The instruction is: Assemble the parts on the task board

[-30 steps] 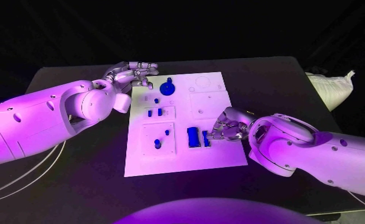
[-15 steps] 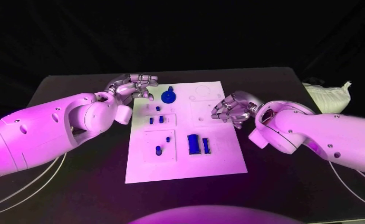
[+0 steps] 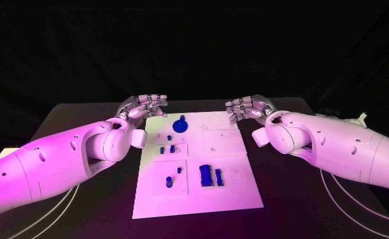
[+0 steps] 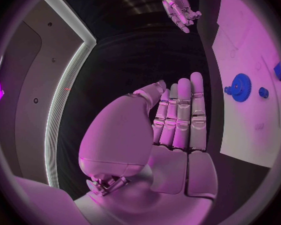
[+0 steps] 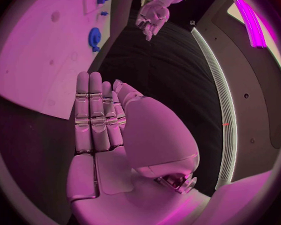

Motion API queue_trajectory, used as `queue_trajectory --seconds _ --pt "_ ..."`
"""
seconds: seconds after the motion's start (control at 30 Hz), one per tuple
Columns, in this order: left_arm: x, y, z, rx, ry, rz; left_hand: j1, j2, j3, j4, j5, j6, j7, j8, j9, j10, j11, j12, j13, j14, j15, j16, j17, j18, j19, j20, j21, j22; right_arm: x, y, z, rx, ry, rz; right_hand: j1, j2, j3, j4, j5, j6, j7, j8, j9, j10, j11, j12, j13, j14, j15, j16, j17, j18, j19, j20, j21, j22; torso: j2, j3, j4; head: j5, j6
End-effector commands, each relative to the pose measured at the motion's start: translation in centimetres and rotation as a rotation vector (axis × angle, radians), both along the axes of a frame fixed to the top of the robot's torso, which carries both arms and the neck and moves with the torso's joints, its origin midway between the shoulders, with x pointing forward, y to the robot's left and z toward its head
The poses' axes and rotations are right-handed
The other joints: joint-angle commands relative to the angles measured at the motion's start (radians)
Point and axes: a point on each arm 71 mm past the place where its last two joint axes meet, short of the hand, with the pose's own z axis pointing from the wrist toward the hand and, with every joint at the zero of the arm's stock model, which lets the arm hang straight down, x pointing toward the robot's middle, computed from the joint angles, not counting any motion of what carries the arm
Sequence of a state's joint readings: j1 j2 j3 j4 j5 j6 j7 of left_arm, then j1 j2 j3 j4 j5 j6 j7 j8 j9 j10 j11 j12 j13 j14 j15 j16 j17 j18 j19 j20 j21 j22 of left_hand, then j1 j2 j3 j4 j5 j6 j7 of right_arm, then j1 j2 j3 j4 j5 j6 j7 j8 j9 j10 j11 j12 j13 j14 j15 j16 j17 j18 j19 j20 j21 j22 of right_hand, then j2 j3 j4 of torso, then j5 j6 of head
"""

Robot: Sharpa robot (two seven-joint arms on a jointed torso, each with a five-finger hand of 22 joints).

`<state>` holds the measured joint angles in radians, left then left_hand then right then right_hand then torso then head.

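The white task board (image 3: 233, 189) lies in the middle of the black table. A blue gear-shaped part (image 3: 179, 125) sits near its far edge. Small blue parts (image 3: 167, 149) stand left of centre, one more (image 3: 170, 181) nearer me, and two blue bars (image 3: 210, 176) lie at the near middle. My left hand (image 3: 144, 106) hovers off the board's far left corner and my right hand (image 3: 247, 107) off its far right corner. Both hold nothing. In the wrist views the left hand (image 4: 178, 120) and the right hand (image 5: 100, 115) show flat palms with straight fingers, and the gear (image 4: 240, 87) (image 5: 94, 37) lies beyond.
A white bag (image 3: 357, 120) lies at the table's right edge. Pale cables (image 3: 49, 216) run along the near left. Bare black table (image 3: 81, 116) surrounds the board on both sides.
My right hand has moved from beside the blue bars at the board's near right to its far right corner. The left hand stays at the far left corner. The camera has shifted.
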<state>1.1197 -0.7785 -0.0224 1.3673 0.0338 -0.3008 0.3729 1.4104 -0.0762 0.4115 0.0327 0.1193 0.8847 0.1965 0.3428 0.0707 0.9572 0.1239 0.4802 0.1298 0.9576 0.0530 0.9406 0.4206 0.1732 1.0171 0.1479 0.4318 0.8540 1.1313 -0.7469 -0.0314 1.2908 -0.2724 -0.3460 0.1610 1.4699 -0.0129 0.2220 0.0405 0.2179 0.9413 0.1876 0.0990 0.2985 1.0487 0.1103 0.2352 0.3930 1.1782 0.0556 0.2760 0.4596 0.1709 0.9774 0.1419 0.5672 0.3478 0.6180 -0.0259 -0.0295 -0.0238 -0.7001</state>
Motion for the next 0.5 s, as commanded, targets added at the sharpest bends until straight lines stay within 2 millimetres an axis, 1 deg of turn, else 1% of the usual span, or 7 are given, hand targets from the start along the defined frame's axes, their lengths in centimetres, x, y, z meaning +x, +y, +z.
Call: queue_trajectory --seconds 0.03,0.13,0.27,0.3,0.33,0.47,0.5 --pt "0.4 0.1 0.1 -0.022 -0.039 0.080 -0.014 -0.001 0.003 -0.001 0.005 0.000 0.009 -0.005 -0.004 -0.018 0.010 -0.012 -0.010 -0.031 0.014 -0.077 -0.040 0.002 -0.053 0.009 -0.039 -0.023 0.7 0.3 0.3 0.231 -0.038 0.018 -0.017 -0.012 0.032 -0.002 -0.022 0.008 -0.001 -0.014 -0.019 0.016 0.006 -0.034 -0.064 -0.015 0.008 -0.060 -0.046 0.009 -0.015 0.012 -0.046 -0.030 -0.017 0.0014 -0.0002 0.011 0.016" --pt "0.5 -0.3 -0.5 -0.017 -0.031 0.101 -0.018 -0.002 0.005 0.007 0.005 -0.009 0.013 -0.010 -0.004 -0.034 0.023 -0.044 -0.037 -0.051 0.041 -0.268 -0.134 0.003 -0.123 0.034 -0.120 -0.091 1.3 0.3 0.1 0.265 -0.057 0.016 -0.044 -0.025 0.058 -0.007 -0.046 0.015 -0.004 -0.030 -0.040 0.030 0.014 -0.063 -0.132 -0.029 0.020 -0.120 -0.098 0.009 -0.022 0.029 -0.103 -0.068 -0.025 0.0037 -0.0016 0.020 0.025" --pt "0.6 -0.6 -1.2 -0.008 -0.020 0.121 -0.007 -0.013 0.014 -0.005 0.005 0.015 0.002 -0.025 -0.005 0.002 0.019 -0.094 -0.067 -0.006 0.041 -0.404 -0.190 0.007 -0.125 0.044 -0.155 -0.136 1.6 0.5 -0.4 0.283 -0.056 0.011 -0.070 -0.034 0.087 -0.024 -0.056 0.011 0.000 -0.037 -0.070 0.044 0.019 -0.091 -0.213 -0.006 0.027 -0.170 -0.157 0.014 0.011 0.037 -0.168 -0.118 -0.030 0.0109 0.0000 0.029 0.029" --pt "0.5 -0.9 -1.2 -0.007 -0.001 0.067 -0.431 0.076 -0.115 -0.033 -0.036 -0.259 -0.057 -0.117 -0.071 -0.291 -0.024 -0.203 -0.130 -0.297 -0.053 -0.549 -0.252 -0.052 -0.393 -0.016 -0.233 -0.346 1.6 0.0 -0.6 0.180 -0.031 -0.021 -0.484 0.013 -0.010 -0.040 -0.102 -0.274 -0.057 -0.099 -0.135 -0.287 -0.021 -0.131 -0.258 -0.363 -0.056 -0.196 -0.241 -0.052 -0.292 -0.016 -0.280 -0.181 -0.022 0.0048 -0.0006 0.023 0.026" --pt "0.5 -0.9 -1.2 -0.007 -0.001 0.067 -0.434 0.076 -0.115 -0.033 -0.036 -0.259 -0.057 -0.122 -0.071 -0.289 -0.024 -0.212 -0.130 -0.295 -0.053 -0.566 -0.259 -0.053 -0.397 -0.015 -0.239 -0.354 1.6 0.0 -0.6 0.180 -0.032 -0.022 -0.494 0.013 -0.008 -0.040 -0.102 -0.276 -0.057 -0.099 -0.139 -0.288 -0.021 -0.135 -0.267 -0.362 -0.056 -0.201 -0.249 -0.052 -0.289 -0.017 -0.289 -0.187 -0.023 0.0049 -0.0004 0.023 0.026" --pt "0.2 -1.0 -1.2 0.001 -0.007 0.077 -0.557 0.076 -0.152 -0.033 -0.044 -0.336 -0.075 -0.151 -0.071 -0.371 -0.037 -0.248 -0.130 -0.376 -0.053 -0.619 -0.282 -0.054 -0.475 -0.031 -0.265 -0.419 1.3 0.2 -0.5 0.184 -0.040 -0.033 -0.619 0.013 -0.032 -0.040 -0.118 -0.361 -0.073 -0.099 -0.161 -0.383 -0.031 -0.148 -0.286 -0.463 -0.056 -0.276 -0.277 -0.052 -0.374 -0.033 -0.326 -0.210 -0.031 0.0084 0.0045 0.023 0.038" --pt "0.0 -1.1 -1.1 0.006 -0.010 0.085 -0.612 0.076 -0.168 -0.033 -0.049 -0.371 -0.083 -0.164 -0.071 -0.409 -0.042 -0.264 -0.130 -0.413 -0.053 -0.640 -0.291 -0.066 -0.510 -0.038 -0.276 -0.447 1.1 0.4 -0.5 0.186 -0.046 -0.041 -0.674 0.013 -0.045 -0.040 -0.125 -0.399 -0.080 -0.099 -0.170 -0.426 -0.036 -0.154 -0.293 -0.509 -0.056 -0.276 -0.289 -0.059 -0.413 -0.040 -0.342 -0.219 -0.037 0.0108 0.0080 0.023 0.047"
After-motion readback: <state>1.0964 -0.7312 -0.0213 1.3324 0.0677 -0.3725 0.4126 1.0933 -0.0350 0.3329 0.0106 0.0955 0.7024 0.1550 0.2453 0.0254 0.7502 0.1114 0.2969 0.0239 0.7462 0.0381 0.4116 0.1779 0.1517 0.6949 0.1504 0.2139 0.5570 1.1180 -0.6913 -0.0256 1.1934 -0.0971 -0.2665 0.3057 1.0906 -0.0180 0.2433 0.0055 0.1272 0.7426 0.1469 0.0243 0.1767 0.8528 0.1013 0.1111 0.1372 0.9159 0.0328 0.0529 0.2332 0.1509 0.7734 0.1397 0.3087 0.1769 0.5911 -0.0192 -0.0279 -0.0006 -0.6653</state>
